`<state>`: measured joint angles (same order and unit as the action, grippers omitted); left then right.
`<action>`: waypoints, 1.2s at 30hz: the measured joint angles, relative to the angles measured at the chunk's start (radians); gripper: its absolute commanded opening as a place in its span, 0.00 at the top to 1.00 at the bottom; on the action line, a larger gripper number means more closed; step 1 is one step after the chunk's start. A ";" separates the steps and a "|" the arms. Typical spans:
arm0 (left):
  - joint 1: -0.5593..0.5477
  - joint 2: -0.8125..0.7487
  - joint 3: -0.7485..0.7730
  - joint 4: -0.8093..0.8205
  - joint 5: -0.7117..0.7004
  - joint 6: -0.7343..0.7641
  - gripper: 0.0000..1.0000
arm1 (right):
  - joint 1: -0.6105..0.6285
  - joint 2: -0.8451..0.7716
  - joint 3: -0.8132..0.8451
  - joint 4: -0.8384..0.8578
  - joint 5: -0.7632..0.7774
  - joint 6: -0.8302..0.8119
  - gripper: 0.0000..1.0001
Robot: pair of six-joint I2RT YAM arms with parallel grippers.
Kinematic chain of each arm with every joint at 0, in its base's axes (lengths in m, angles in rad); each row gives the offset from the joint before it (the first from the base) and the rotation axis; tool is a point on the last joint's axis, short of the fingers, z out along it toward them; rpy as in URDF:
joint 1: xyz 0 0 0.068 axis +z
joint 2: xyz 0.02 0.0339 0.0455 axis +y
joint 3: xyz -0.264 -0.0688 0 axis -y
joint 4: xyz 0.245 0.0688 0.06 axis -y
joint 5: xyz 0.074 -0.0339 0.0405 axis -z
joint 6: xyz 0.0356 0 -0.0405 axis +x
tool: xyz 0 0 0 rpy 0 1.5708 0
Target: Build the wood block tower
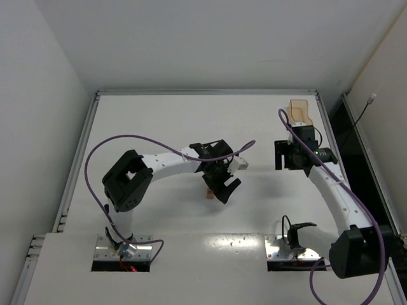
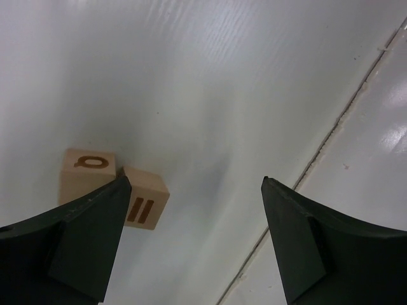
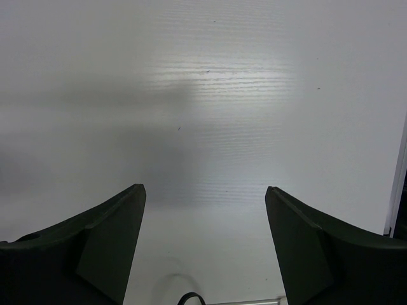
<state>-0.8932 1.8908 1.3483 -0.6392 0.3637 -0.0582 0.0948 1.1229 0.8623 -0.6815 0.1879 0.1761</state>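
Left claw (image 2: 196, 182) and right claw (image 3: 205, 189) gape wide.

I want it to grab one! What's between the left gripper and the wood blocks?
Nothing: in the left wrist view the wood blocks sit right beside one finger of the left gripper.

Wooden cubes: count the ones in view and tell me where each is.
2. The cube with a letter mark lies on the table at the left gripper; the cube with two bars sits beside it. More may be hidden behind its fingers.
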 measured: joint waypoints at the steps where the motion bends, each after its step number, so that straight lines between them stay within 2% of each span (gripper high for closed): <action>1: -0.005 0.004 0.005 0.001 0.005 0.003 0.19 | -0.001 0.000 0.000 0.000 -0.002 0.000 0.27; 10: -0.009 0.033 0.002 -0.005 0.013 0.005 0.19 | -0.019 0.000 -0.006 0.000 -0.009 0.000 0.27; 17: 0.003 -0.028 -0.129 -0.006 -0.021 0.005 0.19 | -0.027 0.000 -0.006 0.000 -0.010 0.000 0.27; 20: 0.009 -0.081 -0.166 -0.014 -0.052 0.003 0.24 | -0.027 0.000 -0.007 0.001 -0.013 0.000 0.27; 24: 0.010 -0.146 -0.187 -0.001 -0.106 -0.008 0.40 | -0.027 0.000 -0.016 0.007 -0.018 0.000 0.27; 27: 0.010 -0.166 -0.190 0.008 -0.145 -0.017 0.46 | -0.027 0.000 -0.017 0.008 -0.018 0.000 0.27; 36: 0.010 -0.166 -0.211 0.022 -0.199 -0.018 0.48 | -0.027 0.000 -0.017 0.008 -0.035 0.000 0.27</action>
<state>-0.8837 1.7252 1.1370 -0.6170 0.1650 -0.0757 0.0677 1.1229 0.8452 -0.6735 0.1532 0.1761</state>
